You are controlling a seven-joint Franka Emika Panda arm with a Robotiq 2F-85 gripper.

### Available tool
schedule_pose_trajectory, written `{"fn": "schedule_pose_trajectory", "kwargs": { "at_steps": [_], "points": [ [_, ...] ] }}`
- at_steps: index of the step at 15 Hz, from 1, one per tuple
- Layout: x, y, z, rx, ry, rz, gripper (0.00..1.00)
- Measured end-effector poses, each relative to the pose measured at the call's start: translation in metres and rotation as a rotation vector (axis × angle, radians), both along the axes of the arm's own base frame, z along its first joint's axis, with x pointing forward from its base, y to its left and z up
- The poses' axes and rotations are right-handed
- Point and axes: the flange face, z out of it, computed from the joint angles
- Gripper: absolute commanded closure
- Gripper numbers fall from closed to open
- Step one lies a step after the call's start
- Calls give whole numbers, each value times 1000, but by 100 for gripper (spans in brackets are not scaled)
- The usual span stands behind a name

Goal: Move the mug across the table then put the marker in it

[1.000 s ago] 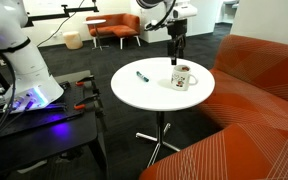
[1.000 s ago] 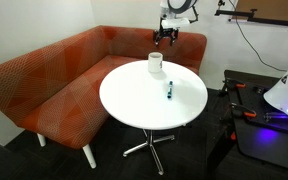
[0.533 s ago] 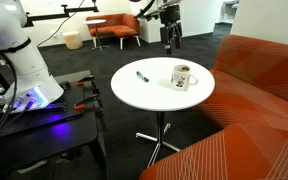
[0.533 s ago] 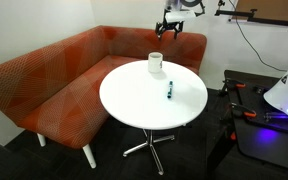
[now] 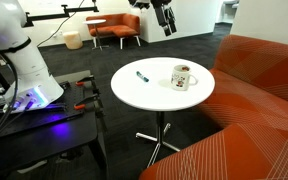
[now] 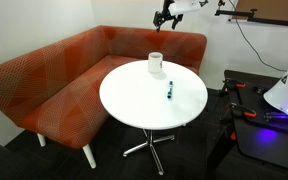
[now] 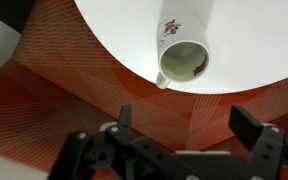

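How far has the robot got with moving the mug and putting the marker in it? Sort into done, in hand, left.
Done, probably: the mug stands upright and free near the edge of the table. In hand: nothing; the gripper hangs high above, jaws open and empty. Left: the marker lies on the table, apart from the mug, not yet picked up or dropped in.

There's the mug and the marker, apart on the worktop.
White mug upright, right of centre; blue marker flat at centre.
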Motion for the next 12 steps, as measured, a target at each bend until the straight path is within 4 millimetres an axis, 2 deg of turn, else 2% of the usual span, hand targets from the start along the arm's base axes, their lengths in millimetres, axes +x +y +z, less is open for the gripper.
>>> {"fn": "schedule_pose_trajectory", "kwargs": {
  "at_steps": [4, 7, 12],
  "points": [
    [1, 49, 17, -53, -38, 153, 0],
    [1, 79, 20, -68, -39, 273, 0],
    [-3, 106, 12, -80, 14, 553, 0]
  ]
}}
